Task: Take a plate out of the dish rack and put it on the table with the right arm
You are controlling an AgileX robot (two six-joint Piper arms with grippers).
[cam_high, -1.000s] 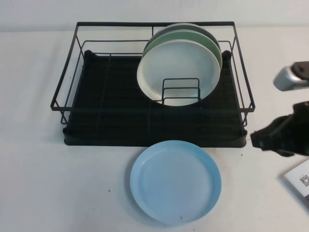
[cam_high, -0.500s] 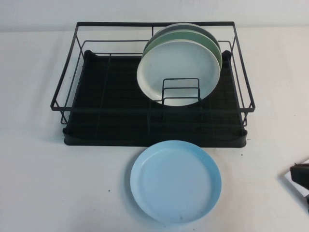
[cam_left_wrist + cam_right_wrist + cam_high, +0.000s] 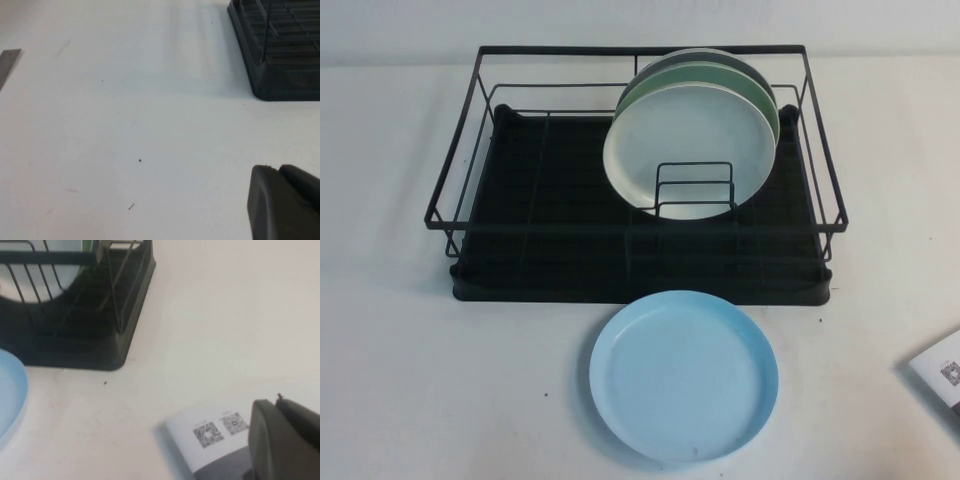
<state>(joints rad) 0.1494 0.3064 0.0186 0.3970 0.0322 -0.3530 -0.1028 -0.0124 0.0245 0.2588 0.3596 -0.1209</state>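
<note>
The light sky-blue plate (image 3: 683, 375) lies flat on the white table (image 3: 410, 380), just in front of the black wire dish rack (image 3: 550, 240). Its edge also shows in the right wrist view (image 3: 9, 395). Neither arm shows in the high view. My right gripper (image 3: 276, 402) is shut and empty. It hangs low over the table to the right of the rack's front right corner (image 3: 115, 347), above a printed card. My left gripper (image 3: 278, 170) is shut and empty over bare table, near the rack's front left corner (image 3: 280, 75).
A cream-white plate (image 3: 685, 150) stands upright in the rack with green plates (image 3: 760, 95) behind it. A white card with QR codes (image 3: 942, 370) lies at the table's right edge and shows in the right wrist view (image 3: 210, 435). A grey strip (image 3: 7, 62) lies on the table.
The right arm has drawn back to the right and left the high view. The blue plate and the rack have not moved.
</note>
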